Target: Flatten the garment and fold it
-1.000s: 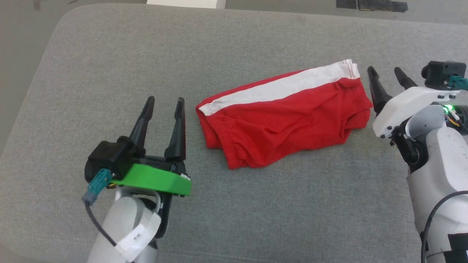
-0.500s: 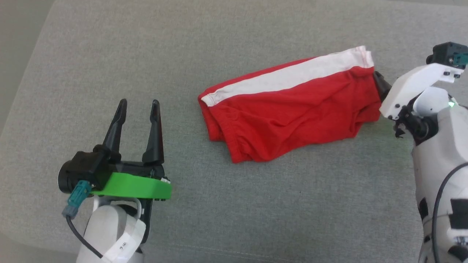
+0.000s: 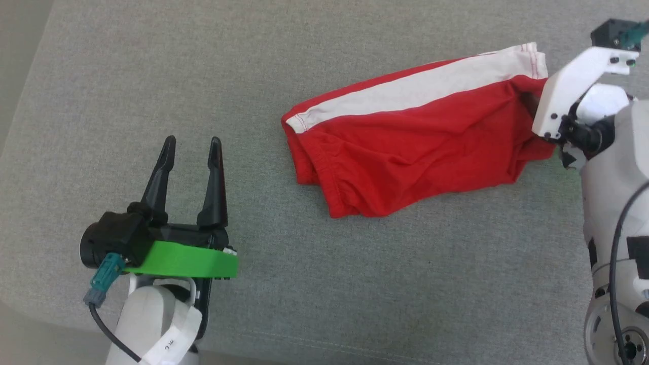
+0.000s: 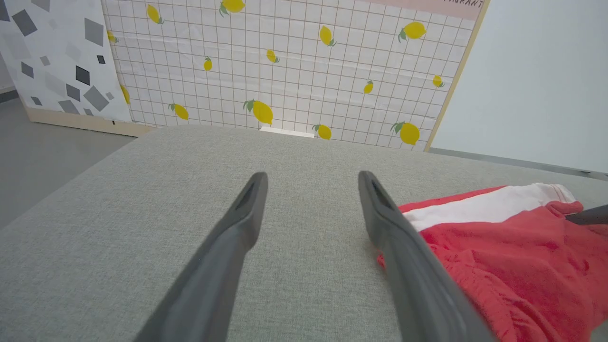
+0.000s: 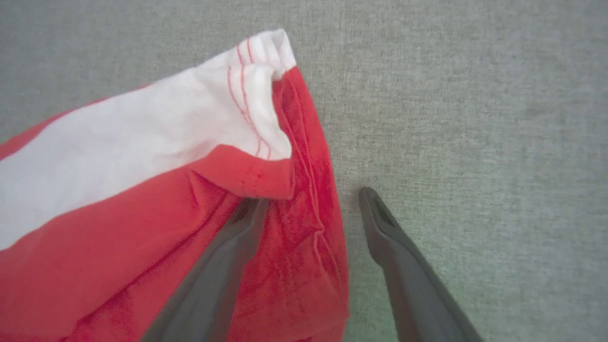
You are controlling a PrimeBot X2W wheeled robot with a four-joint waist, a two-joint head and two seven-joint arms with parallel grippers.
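your left gripper (image 3: 192, 140) sits level, jaws apart; your right gripper (image 5: 313, 198) points steeply down, jaws apart too.

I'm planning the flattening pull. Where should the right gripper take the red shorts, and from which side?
Probably the right-end hem of the shorts, just below the white stripe, approached from the right. The right gripper is open there, one finger tucked under a red fold, the other on the cushion: closing should pinch that edge.
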